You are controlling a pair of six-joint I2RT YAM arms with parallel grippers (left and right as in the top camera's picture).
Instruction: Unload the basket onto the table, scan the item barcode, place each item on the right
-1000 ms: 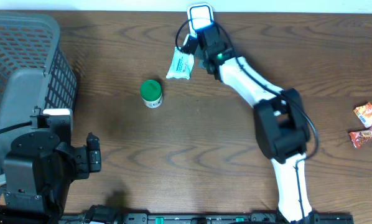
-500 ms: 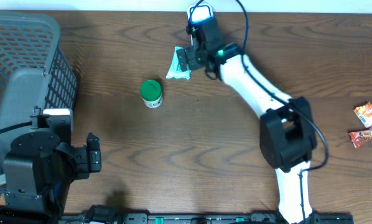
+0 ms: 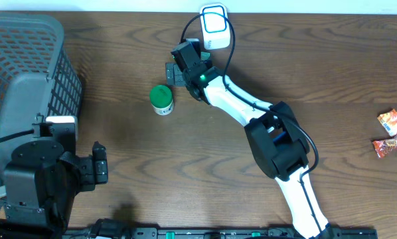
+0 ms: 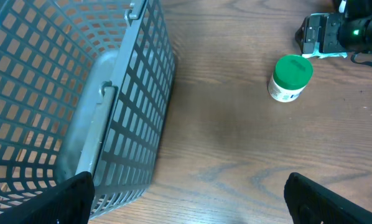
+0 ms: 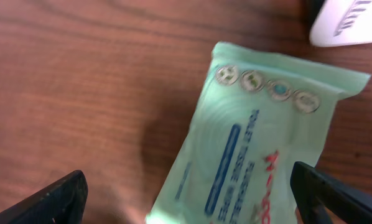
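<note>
My right gripper [image 3: 177, 70] hangs, jaws spread, over the tissue pack [image 5: 260, 155] (likely soft, light, slippery); pinch across its narrow width. Left gripper [image 3: 100, 167] likewise spread.

basket [image 3: 64, 70]: 1, gray | jar [image 3: 161, 99] with a green lid: 1 | green packet [image 5: 260, 143]: 1 | white scanner [image 3: 214, 18]: 1 | snack packs [image 3: 390, 122] [image 3: 391, 145] in orange wrap: 2 | robot arms [image 3: 46, 174] [image 3: 251, 109]: 2
</note>
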